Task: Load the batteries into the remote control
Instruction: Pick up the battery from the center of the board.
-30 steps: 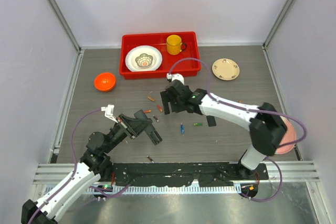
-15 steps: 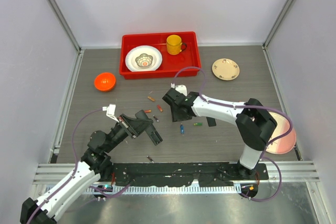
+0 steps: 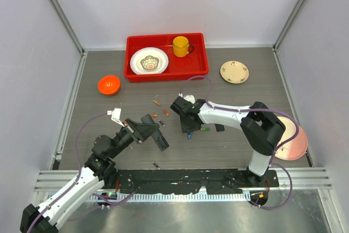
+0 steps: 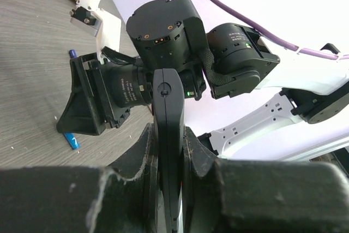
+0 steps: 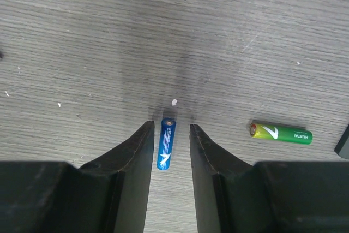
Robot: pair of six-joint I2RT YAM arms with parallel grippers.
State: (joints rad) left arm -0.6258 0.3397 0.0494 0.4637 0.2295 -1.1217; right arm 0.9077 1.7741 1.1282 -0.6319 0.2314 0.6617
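Right wrist view tells me the most. My right gripper (image 5: 170, 130) has its fingers apart, one on each side of the blue battery (image 5: 167, 143), which lies flat on the table (image 5: 82, 36) in line with the gap. Neither finger seems to touch it yet. I read this as lining up for a pinch across its thin body, so that it comes up lengthwise and can be turned toward the remote. The green battery (image 5: 281, 132) lies crosswise well to the right, outside the fingers.

On the left wrist camera, my left gripper (image 4: 170, 159) is clamped on the remote (image 4: 168, 113). It holds the bar edge-on by its long sides, with the free end sticking out toward the right arm's wrist. I judge this is meant to present the remote near the pickup spot, so the carry will be short. I cannot see the battery slot from any view.

From above, the right arm reaches from its near-right base leftward to the middle of the table, elbow raised and wrist pitched down. The left arm is folded low, its forearm angled far and right, and the remote slants toward the near right just left of the blue battery. A few orange batteries (image 3: 157, 102) lie farther back, untouched.
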